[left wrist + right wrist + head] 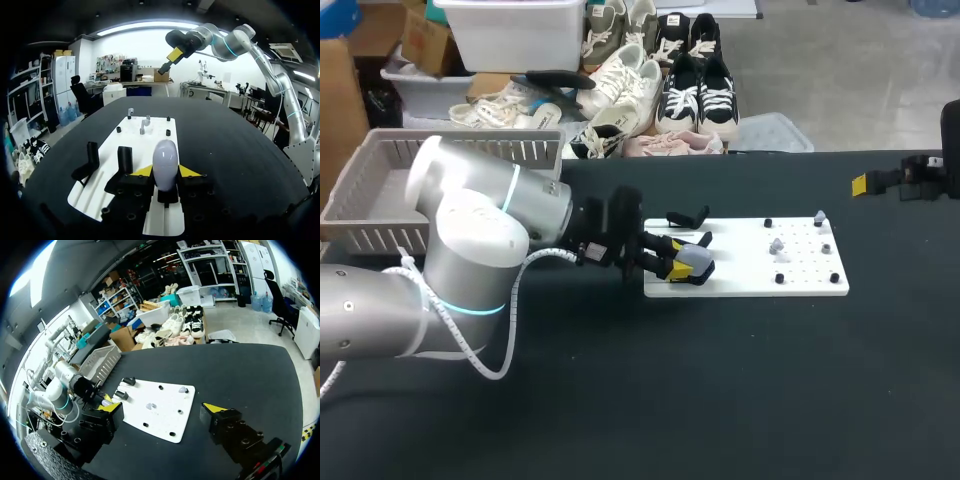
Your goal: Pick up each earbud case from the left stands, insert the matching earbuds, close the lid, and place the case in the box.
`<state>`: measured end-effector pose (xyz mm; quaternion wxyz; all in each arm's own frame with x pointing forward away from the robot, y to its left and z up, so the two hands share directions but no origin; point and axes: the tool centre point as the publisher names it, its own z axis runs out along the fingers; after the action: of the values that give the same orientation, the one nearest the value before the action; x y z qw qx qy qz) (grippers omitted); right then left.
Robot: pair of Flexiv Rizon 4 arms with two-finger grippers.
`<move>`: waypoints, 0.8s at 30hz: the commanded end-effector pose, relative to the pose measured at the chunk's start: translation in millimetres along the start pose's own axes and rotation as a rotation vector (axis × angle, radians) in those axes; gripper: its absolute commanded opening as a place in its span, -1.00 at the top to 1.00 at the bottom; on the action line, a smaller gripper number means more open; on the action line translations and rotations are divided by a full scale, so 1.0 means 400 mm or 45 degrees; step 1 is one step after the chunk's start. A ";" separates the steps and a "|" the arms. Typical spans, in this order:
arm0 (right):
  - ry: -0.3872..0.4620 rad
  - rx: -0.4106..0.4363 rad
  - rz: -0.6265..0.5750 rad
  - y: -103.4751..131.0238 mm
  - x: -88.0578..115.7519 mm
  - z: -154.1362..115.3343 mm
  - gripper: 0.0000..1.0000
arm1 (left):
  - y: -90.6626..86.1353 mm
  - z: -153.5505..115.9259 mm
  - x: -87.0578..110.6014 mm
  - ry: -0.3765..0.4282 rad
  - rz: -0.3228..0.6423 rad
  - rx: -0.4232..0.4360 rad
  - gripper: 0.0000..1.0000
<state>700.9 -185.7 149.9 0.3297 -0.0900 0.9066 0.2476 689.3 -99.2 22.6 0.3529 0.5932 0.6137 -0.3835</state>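
The left gripper (165, 172) grips the pale earbud case (165, 159) at the white board's (732, 252) left end (a black stand (89, 161) just beside it). The right gripper (161, 412) hangs open, far right.

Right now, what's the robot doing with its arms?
The left claw is shut on a small grey earbud case at the left end of the white board, close to a black stand. The right claw hangs open over the table's right side, holding nothing. Small grey pieces, probably earbuds, sit on the board.
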 end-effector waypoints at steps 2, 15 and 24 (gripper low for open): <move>0.002 -0.008 -0.002 -0.004 -0.001 0.000 -1.00 | -0.027 -0.034 -0.026 -0.056 0.025 -0.025 1.00; 0.002 -0.008 -0.002 -0.004 -0.001 0.000 -1.00 | -0.097 -0.084 -0.151 -0.277 0.126 -0.012 1.00; 0.002 -0.008 -0.002 -0.004 -0.001 0.000 -1.00 | -0.129 -0.102 -0.200 -0.382 0.167 -0.058 1.00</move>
<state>700.9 -185.7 149.9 0.3297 -0.0900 0.9066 0.2476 650.5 -101.8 113.2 0.4576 0.5764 0.5134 -0.4413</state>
